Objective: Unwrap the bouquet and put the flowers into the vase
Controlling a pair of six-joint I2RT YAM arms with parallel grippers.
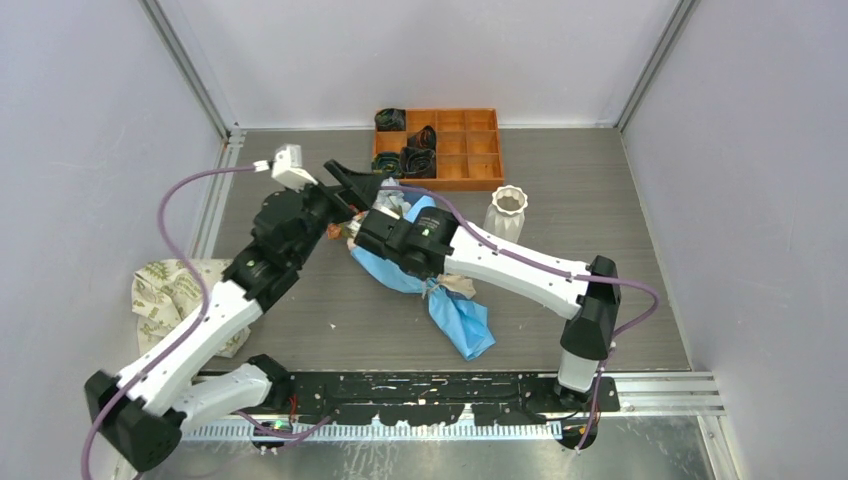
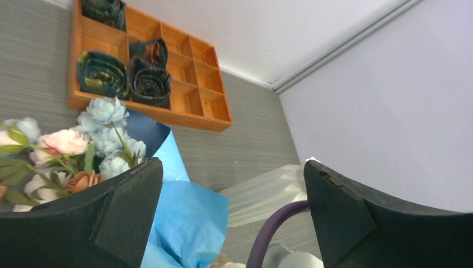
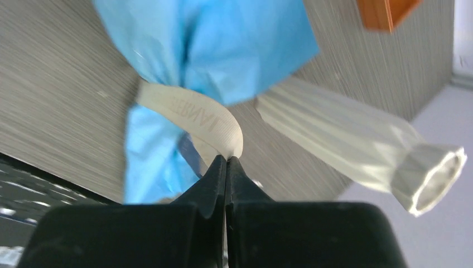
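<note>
The bouquet (image 1: 465,320) lies wrapped on the counter (image 1: 330,310). The right end effector (image 3: 226,163) pinches its beige ribbon (image 3: 195,114), and the left end effector (image 2: 231,173) is spread by the flowers (image 2: 106,139). Untying, unwrapping and filling the vase (image 1: 506,212) remain.

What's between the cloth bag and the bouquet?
Top view: the left arm crosses that stretch above the bare table, running from beside the cloth bag toward the bouquet.
</note>
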